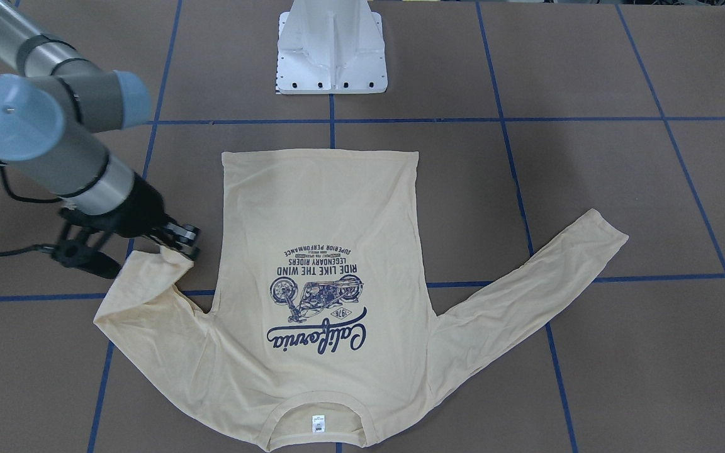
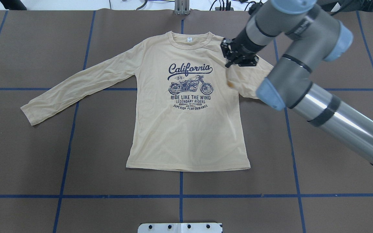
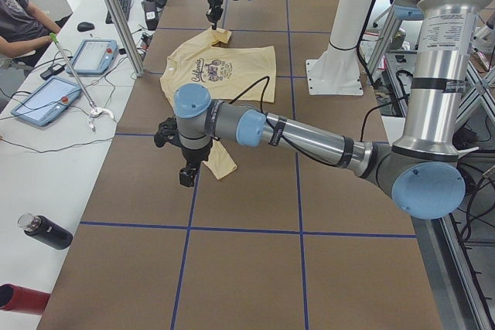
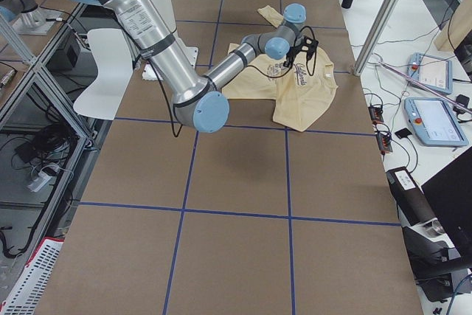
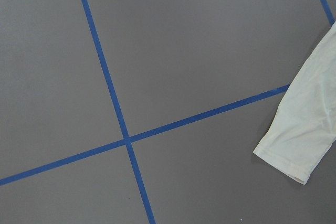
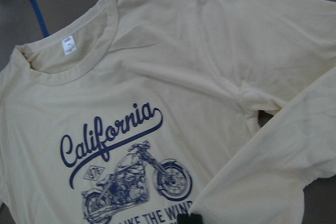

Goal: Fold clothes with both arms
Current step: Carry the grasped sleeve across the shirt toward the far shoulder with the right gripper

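The cream-yellow long-sleeved T-shirt (image 2: 186, 129) lies flat on the brown table, navy "California" print up and collar at the far edge. My right gripper (image 1: 181, 246) hovers low beside the shirt's left shoulder, shut on the cuff of the left sleeve (image 1: 148, 296), which is doubled back toward the body. In the right wrist view that sleeve (image 6: 273, 182) runs to a black fingertip (image 6: 189, 219). The other sleeve (image 2: 76, 87) lies stretched out straight. My left gripper (image 3: 186, 175) hangs above the table just past that cuff (image 5: 299, 145); I cannot tell if it is open or shut.
The white pedestal base (image 1: 331, 50) stands on the robot's side of the shirt's hem. Blue tape lines (image 2: 66, 152) grid the table. A side bench holds tablets (image 3: 93, 56) and a black bottle (image 3: 46, 231), with a seated person (image 3: 19, 13) beside it.
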